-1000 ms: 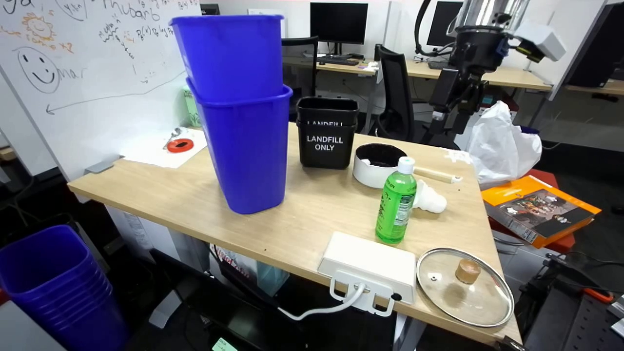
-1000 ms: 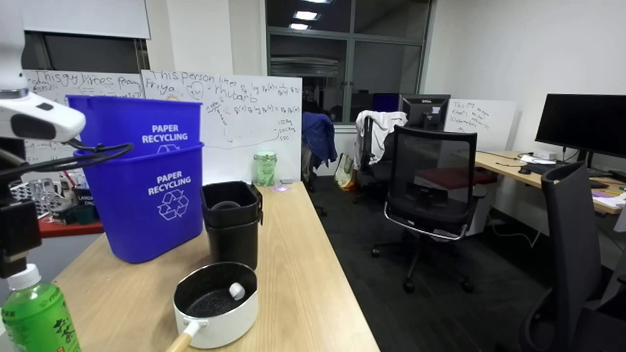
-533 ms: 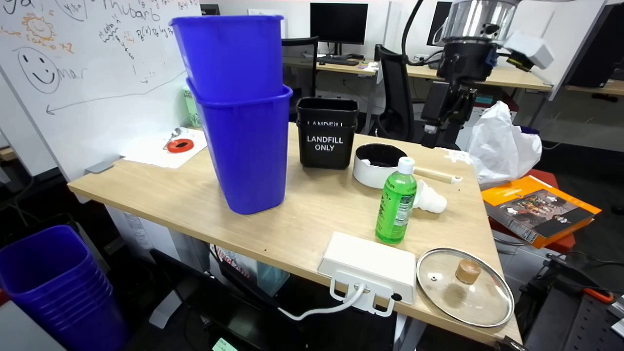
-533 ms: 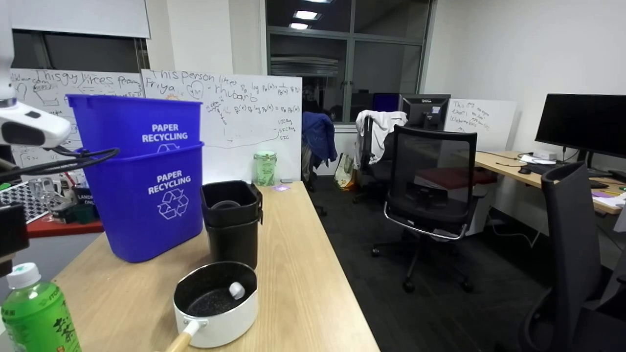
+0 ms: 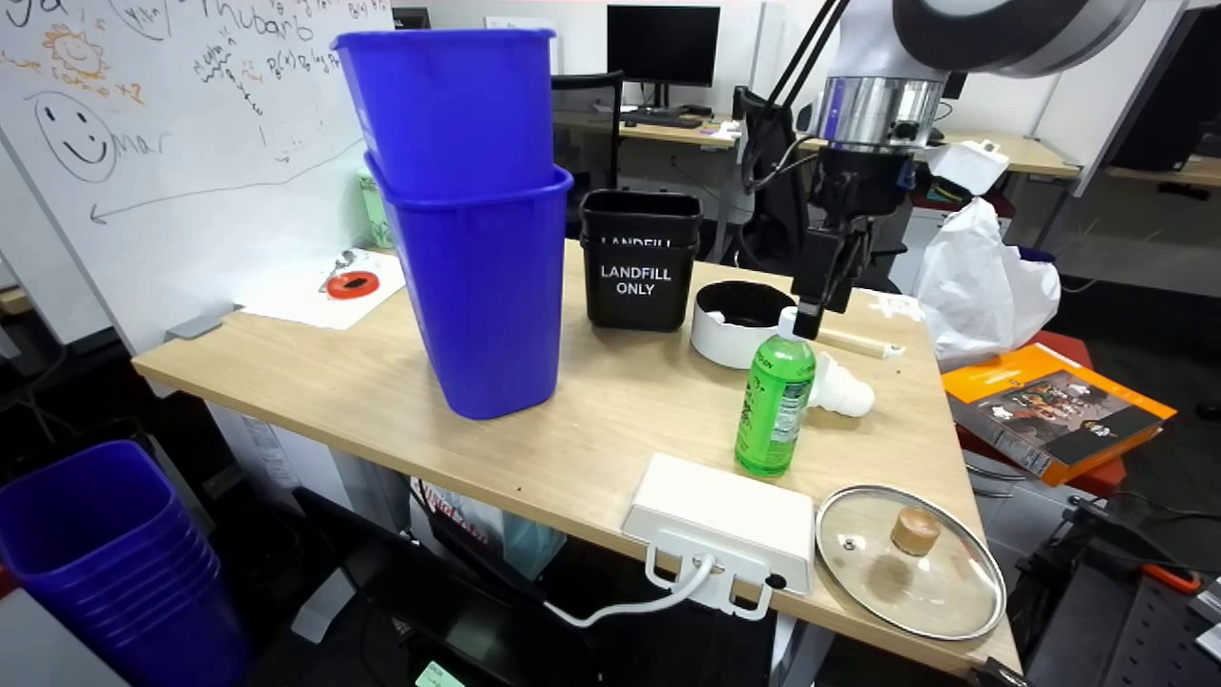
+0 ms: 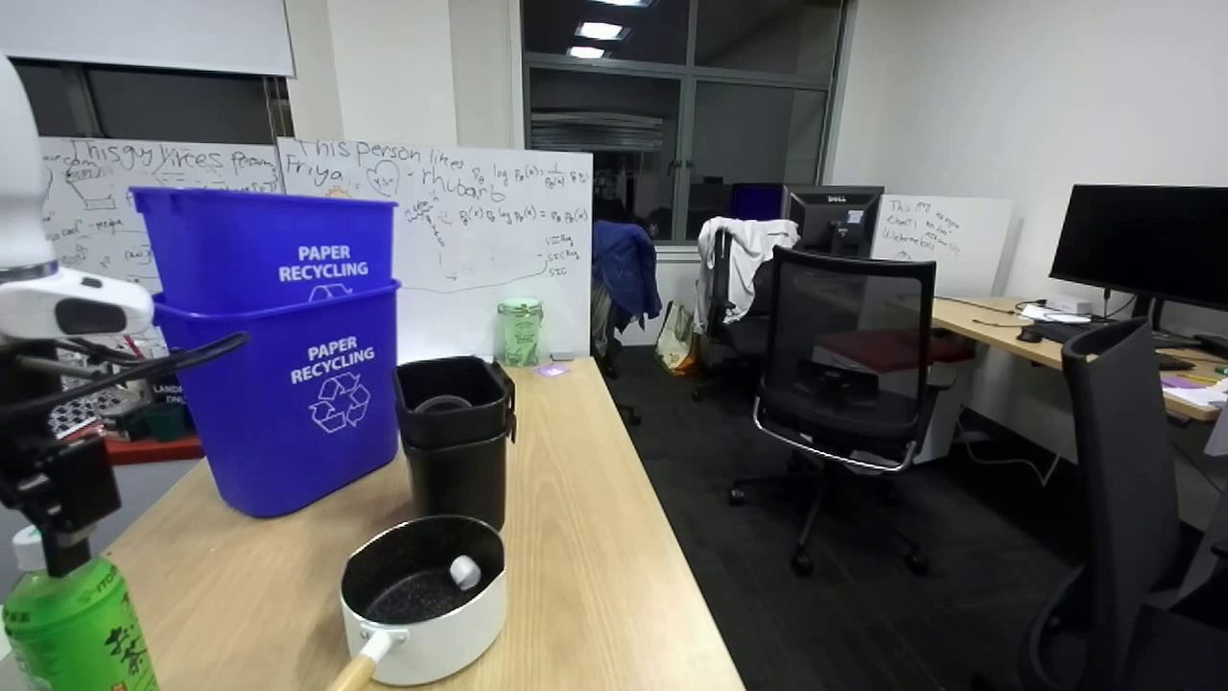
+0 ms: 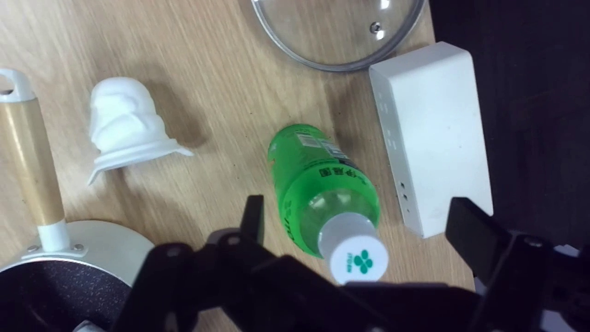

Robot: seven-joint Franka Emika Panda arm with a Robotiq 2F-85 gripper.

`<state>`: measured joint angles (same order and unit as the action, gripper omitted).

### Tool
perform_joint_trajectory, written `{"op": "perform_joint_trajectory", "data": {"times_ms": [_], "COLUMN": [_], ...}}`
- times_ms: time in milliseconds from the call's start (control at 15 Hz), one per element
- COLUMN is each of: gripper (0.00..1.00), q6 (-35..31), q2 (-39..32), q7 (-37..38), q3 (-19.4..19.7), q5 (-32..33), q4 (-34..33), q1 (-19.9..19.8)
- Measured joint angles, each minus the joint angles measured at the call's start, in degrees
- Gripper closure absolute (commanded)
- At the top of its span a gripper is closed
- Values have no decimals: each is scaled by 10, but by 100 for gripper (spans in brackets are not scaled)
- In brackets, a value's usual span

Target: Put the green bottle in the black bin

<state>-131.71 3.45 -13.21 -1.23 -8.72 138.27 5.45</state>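
While the black two-fingered gripper [image 7: 356, 210] hangs spread by the green plastic bottle [image 5: 775, 410], reaching looks nearly done; grasp and drop into the square black bin [image 5: 637, 298] remain.

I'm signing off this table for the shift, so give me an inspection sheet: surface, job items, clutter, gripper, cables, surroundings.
Surface: wooden table; white patch near a corner, material unclear.
Job items: green bottle upright, white cap on; black bin upright, another nested inside.
Clutter: stacked blue bins, pot, glass lid, white box, white wrinkled piece.
Gripper: open, jaws either side of the bottle in the wrist view, not gripping it.
Cables: white cable from the white box past the table's edge; black cable beside the arm.
Surroundings: whiteboard, office chairs, monitors, white bag.
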Motion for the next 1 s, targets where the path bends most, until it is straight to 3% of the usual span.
{"op": "perform_joint_trajectory", "data": {"times_ms": [200,667,800,1000], "gripper": [0,0,28,48], "q6": [-24,-55,-58,-66], "q2": [-10,-28,-31,-35], "q7": [-14,-30,-30,-30], "q3": [-1,-15,-16,-16], "q5": [30,31,31,31], "q4": [-4,-3,-3,-3], "q1": [0,1,1,1]}}
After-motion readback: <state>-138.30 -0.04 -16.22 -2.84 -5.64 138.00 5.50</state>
